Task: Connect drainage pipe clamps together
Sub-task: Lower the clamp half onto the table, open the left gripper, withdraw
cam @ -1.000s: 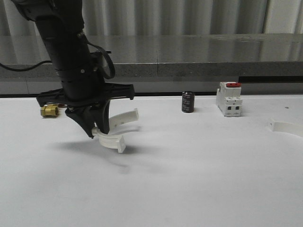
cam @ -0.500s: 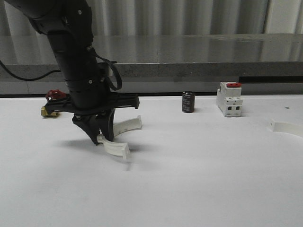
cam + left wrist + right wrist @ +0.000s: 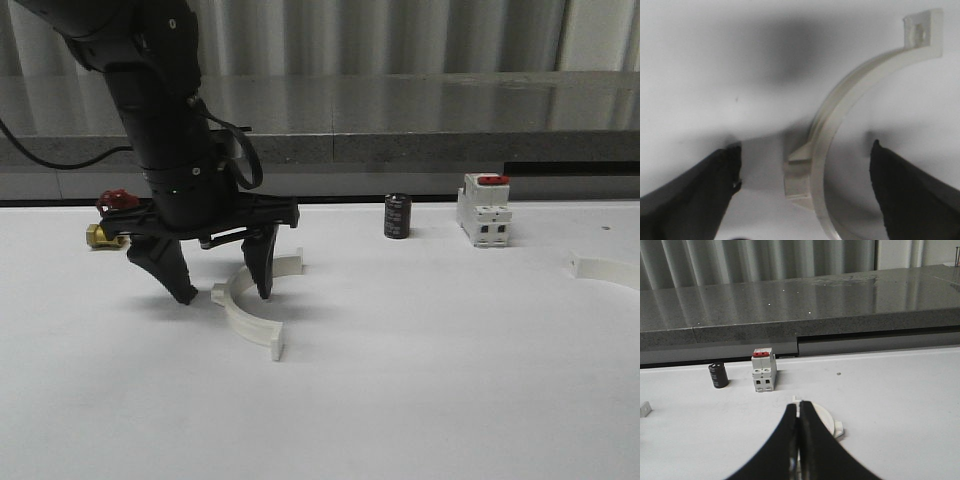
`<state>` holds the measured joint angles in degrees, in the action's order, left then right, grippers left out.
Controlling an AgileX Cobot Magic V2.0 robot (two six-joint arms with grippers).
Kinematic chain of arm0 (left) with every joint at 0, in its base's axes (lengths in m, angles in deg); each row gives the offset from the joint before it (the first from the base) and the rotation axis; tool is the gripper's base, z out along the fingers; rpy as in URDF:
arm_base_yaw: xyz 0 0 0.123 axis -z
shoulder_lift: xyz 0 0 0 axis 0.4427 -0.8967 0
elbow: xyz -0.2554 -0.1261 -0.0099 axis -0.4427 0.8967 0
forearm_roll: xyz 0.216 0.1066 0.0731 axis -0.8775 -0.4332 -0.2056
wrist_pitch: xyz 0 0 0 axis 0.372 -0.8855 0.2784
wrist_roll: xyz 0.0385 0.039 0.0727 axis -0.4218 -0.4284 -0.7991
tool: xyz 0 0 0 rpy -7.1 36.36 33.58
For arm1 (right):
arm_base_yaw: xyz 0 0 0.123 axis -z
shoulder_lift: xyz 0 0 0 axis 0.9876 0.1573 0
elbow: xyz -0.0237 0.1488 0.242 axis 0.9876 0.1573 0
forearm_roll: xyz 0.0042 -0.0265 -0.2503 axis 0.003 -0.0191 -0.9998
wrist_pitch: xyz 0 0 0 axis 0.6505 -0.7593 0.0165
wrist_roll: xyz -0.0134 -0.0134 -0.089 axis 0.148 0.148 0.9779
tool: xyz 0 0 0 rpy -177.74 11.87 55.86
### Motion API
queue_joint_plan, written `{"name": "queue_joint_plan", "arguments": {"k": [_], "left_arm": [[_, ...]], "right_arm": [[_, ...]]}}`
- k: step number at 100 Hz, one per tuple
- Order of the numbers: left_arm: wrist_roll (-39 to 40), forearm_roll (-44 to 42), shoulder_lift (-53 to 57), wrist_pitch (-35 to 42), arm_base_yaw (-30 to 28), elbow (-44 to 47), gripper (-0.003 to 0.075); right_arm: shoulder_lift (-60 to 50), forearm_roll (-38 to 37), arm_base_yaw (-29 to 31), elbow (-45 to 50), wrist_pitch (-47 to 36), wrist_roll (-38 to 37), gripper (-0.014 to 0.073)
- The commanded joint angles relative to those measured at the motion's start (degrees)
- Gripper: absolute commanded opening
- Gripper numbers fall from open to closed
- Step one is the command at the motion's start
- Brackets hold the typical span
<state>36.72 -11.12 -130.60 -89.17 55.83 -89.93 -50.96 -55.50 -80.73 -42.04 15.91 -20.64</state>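
- I see one white plastic half-ring clamp [image 3: 247, 308] lying flat on the worktop [image 3: 420, 380], left of centre, its flat square tab ends toward me and toward the back; my left wrist camera shows its smooth curved band [image 3: 840, 125] with a ribbed edge and a holed tab at one end.
- My left claw [image 3: 222, 282] stands over it with its two black tapered fingers spread wide, one on each side of the arc's near-left part, holding nothing; I cannot tell whether a fingertip touches the plastic.
- The second half-ring clamp [image 3: 605, 270] lies at the far right edge of the worktop, well apart from the first; in my right wrist camera it sits just beyond the fingertips [image 3: 821, 421].
- My right claw [image 3: 799, 440] has its dark curved fingers pressed together, empty.
- Toward the back stand a black ribbed cylinder [image 3: 397, 216] and a white boxy breaker [image 3: 484, 211] with a red switch on top.
- A brass fitting [image 3: 103, 236] and a small red part [image 3: 116, 200] sit at the back left.
- The worktop is matte white and plain; behind it runs a polished grey stone ledge [image 3: 450, 105] beneath corrugated pale metal wall panels [image 3: 400, 35].
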Motion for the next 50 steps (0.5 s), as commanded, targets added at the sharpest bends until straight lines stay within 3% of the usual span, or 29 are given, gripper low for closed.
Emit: {"name": "queue_joint_plan", "arguments": {"k": [1,24,50], "left_arm": [[0.02,-0.30,3.03,0.09,0.06,-1.09,0.0610],[-2.99,-1.38,8.73,-1.03,0.06,-1.09,0.0610],[-2.99,-10.09,19.22,-1.52,0.06,-0.34,0.0610]], "right_arm": [[-1.08,-0.31,0.43,-0.90,-4.93,0.29,-0.0069],[-1.08,-0.31,0.43,-0.90,-4.93,0.29,-0.0069],[-1.08,-0.31,0.43,-0.90,-4.93,0.29,-0.0069]]}}
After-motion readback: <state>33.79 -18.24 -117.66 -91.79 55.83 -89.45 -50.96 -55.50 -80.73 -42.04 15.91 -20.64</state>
